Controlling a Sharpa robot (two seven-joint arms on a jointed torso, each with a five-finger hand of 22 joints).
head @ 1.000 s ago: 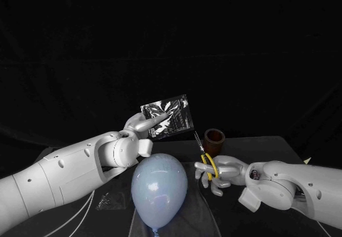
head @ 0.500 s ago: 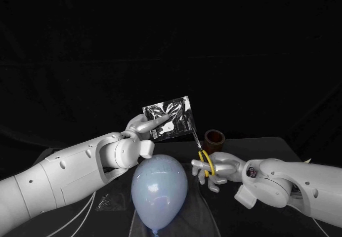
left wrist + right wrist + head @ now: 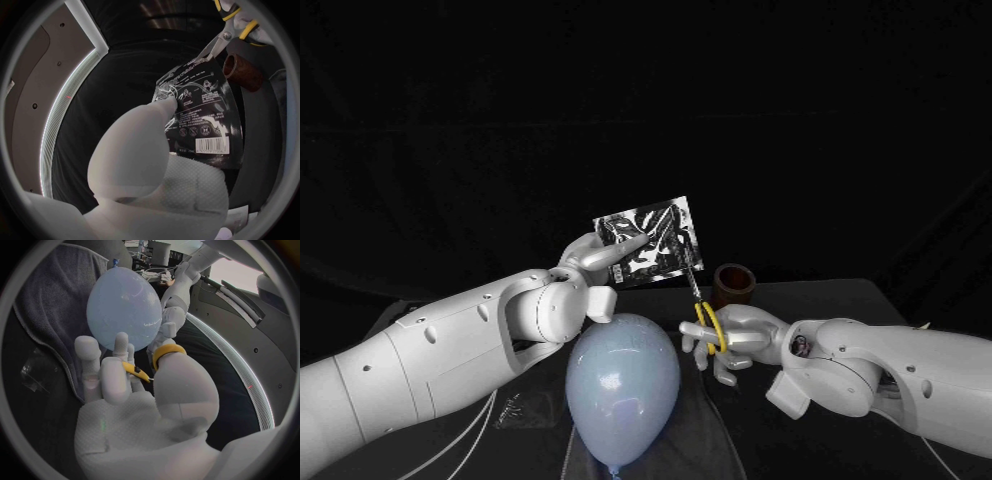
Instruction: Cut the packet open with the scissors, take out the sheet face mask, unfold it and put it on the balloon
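Black table (image 3: 826,296) holds a pale blue balloon (image 3: 622,385). Left hand (image 3: 596,262) pinches the shiny silver packet (image 3: 651,243); right hand (image 3: 733,345) grips yellow-handled scissors (image 3: 704,310).

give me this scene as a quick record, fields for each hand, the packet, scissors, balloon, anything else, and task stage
left hand: holds the packet up by its left side
right hand: holds the scissors, blades pointing up
packet: silver and black, upright, looks uncut
scissors: yellow handles, tips at the packet's edge
balloon: pale blue, lying low between the arms
other: brown cylinder standing behind the right hand
stage: cut seems about to start, packet unopened
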